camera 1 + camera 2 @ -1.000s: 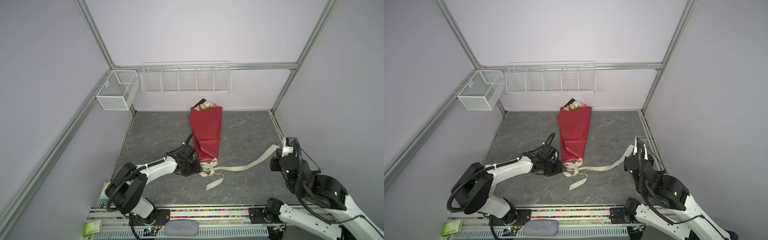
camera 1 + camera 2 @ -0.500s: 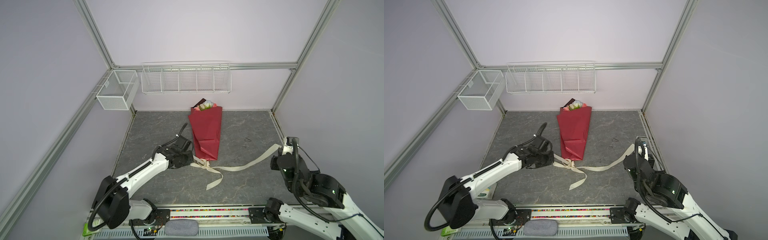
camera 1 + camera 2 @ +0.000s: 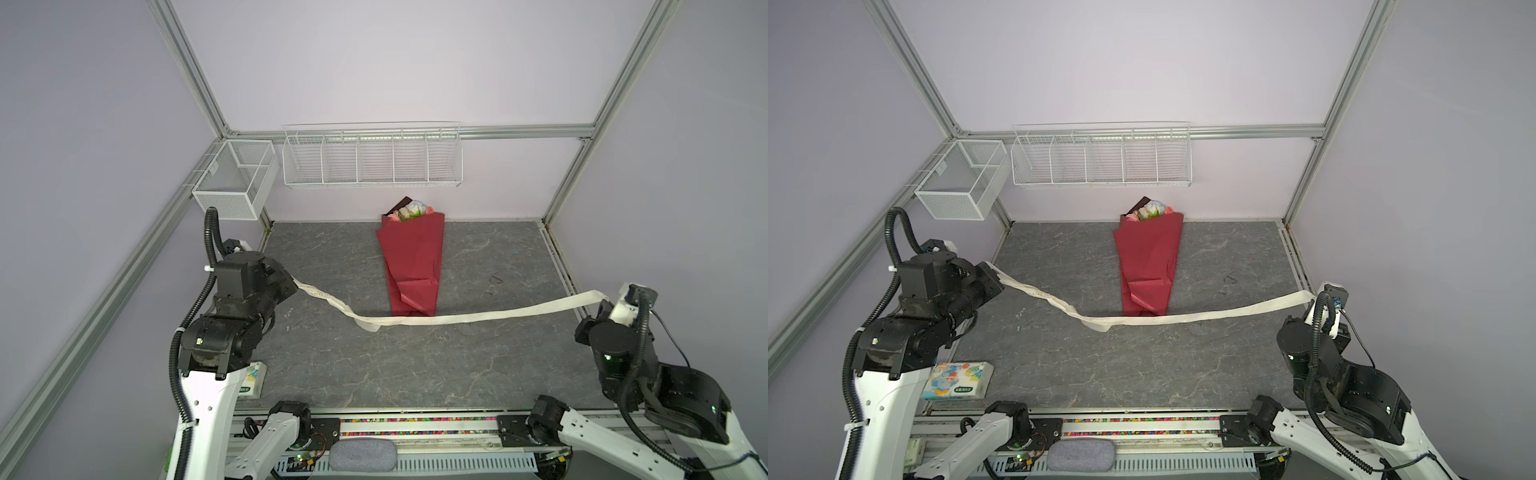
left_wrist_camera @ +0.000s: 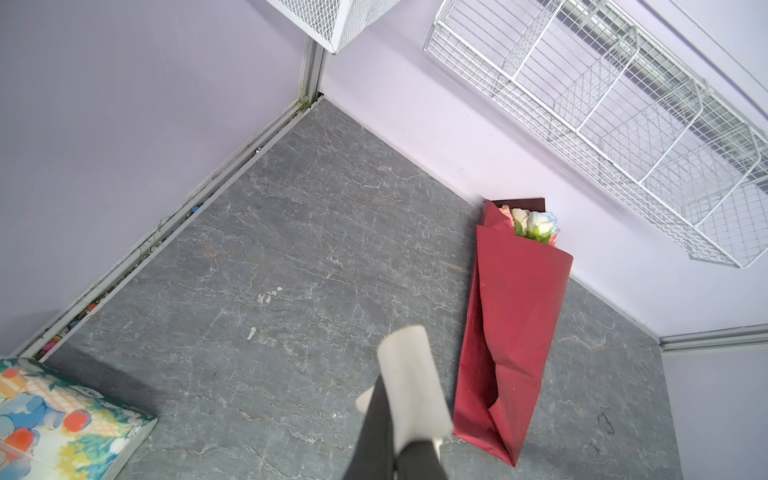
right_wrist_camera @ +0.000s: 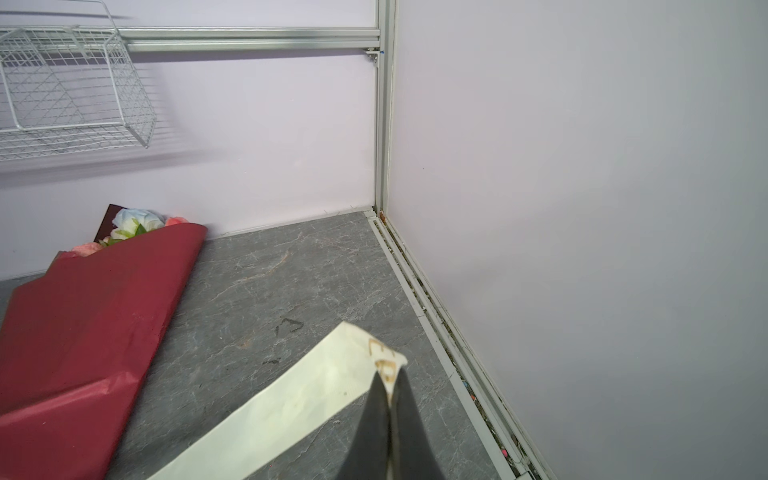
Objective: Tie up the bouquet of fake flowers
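Both top views show you the bouquet lying on the table, flowers toward the back wall; your left jaws and right jaws each clamp one end of the ribbon.

The right claw is pinching the end of a cream fabric ribbon with gold printed lettering, its dark fingers pressing together on it. The ribbon is running off leftward over the grey marbled bench. Left of the claw, a bouquet of fake flowers in shiny red wrapping paper is lying on the bench, its blooms pointing at the far lilac wall, where a white wire basket is hanging. A silver aluminium post is standing in the far right corner.
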Robot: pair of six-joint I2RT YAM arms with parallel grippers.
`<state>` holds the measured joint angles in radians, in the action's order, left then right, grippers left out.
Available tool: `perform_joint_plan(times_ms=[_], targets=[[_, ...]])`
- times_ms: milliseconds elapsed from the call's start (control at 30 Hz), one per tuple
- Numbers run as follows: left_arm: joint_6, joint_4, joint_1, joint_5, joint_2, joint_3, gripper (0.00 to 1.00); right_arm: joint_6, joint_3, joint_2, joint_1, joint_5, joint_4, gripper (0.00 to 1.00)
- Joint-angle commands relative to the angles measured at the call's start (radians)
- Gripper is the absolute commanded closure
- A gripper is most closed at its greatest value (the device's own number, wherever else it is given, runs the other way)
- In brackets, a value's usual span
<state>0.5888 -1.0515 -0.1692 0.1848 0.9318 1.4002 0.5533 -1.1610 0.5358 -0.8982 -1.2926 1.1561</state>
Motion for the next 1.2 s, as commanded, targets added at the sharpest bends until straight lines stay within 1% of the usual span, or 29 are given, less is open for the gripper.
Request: perform_joint_plan(times_ms=[0,33,67,100,133,167,200,233,267,300,333,367,467,533,567,667,700,767,867,1000,1100,1167], targets=[[-0.038,-0.047,0.006,-0.085,0.056,-0.106,0.99,-0.006,-0.011,0.009,0.005,-0.053,0.012,0.94],[-0.036,-0.021,0.005,-0.124,0.055,-0.156,0.97,-0.007,-0.012,0.011,0.005,-0.051,0.012,0.94],[-0.030,0.005,0.005,-0.184,0.058,-0.216,0.92,-0.014,-0.012,0.012,0.005,-0.045,0.009,0.94],[-0.021,0.020,0.005,-0.243,0.063,-0.267,0.90,-0.025,-0.014,0.012,0.004,-0.040,0.004,0.94],[-0.019,0.032,0.005,-0.289,0.065,-0.305,0.85,-0.032,-0.014,0.011,0.005,-0.036,0.002,0.94],[-0.013,0.040,0.005,-0.324,0.066,-0.349,0.72,-0.042,-0.014,0.008,0.005,-0.037,-0.002,0.94],[-0.008,0.028,0.005,-0.310,0.062,-0.377,0.61,-0.048,-0.013,0.005,0.004,-0.041,0.000,0.94],[0.002,-0.008,0.005,-0.269,0.056,-0.384,0.54,-0.050,-0.014,0.001,0.005,-0.047,0.002,0.94],[0.013,-0.032,0.005,-0.217,0.035,-0.392,0.49,-0.052,-0.015,-0.005,0.005,-0.055,0.005,0.94],[0.017,-0.032,0.005,-0.194,0.011,-0.406,0.45,-0.052,-0.017,-0.011,0.004,-0.061,0.008,0.94],[0.019,-0.026,0.005,-0.179,-0.018,-0.421,0.43,-0.052,-0.017,-0.019,0.005,-0.066,0.009,0.94],[0.019,-0.012,0.005,-0.185,-0.043,-0.438,0.41,-0.052,-0.015,-0.028,0.005,-0.071,0.007,0.94],[-0.017,0.074,-0.004,-0.301,-0.058,-0.484,0.40,-0.062,-0.008,-0.053,0.004,-0.073,-0.010,0.94],[-0.029,0.138,-0.060,-0.364,-0.012,-0.498,0.40,-0.067,-0.005,-0.061,0.004,-0.054,-0.023,0.94],[-0.034,0.174,-0.122,-0.368,0.026,-0.498,0.40,-0.079,0.000,-0.060,0.004,-0.041,-0.037,0.94],[-0.046,0.258,-0.330,-0.308,0.166,-0.470,0.40,-0.104,0.009,-0.050,0.005,-0.016,-0.061,0.94],[-0.051,0.280,-0.381,-0.296,0.215,-0.461,0.40,-0.101,0.008,-0.044,0.005,-0.009,-0.061,0.94],[-0.061,0.298,-0.470,-0.281,0.335,-0.422,0.41,-0.092,0.006,-0.026,0.005,0.017,-0.059,0.94],[-0.099,0.334,-0.570,-0.266,0.484,-0.358,0.43,-0.085,0.009,-0.005,0.004,0.034,-0.049,0.94],[-0.176,0.367,-0.649,-0.246,0.649,-0.276,0.43,-0.069,0.012,0.004,0.005,0.044,-0.045,0.94],[-0.225,0.356,-0.685,-0.174,0.745,-0.220,0.43,-0.069,0.011,-0.001,0.005,0.051,-0.045,0.94],[-0.244,0.347,-0.690,-0.142,0.794,-0.197,0.43,-0.066,0.009,-0.006,0.005,0.049,-0.041,0.94]])
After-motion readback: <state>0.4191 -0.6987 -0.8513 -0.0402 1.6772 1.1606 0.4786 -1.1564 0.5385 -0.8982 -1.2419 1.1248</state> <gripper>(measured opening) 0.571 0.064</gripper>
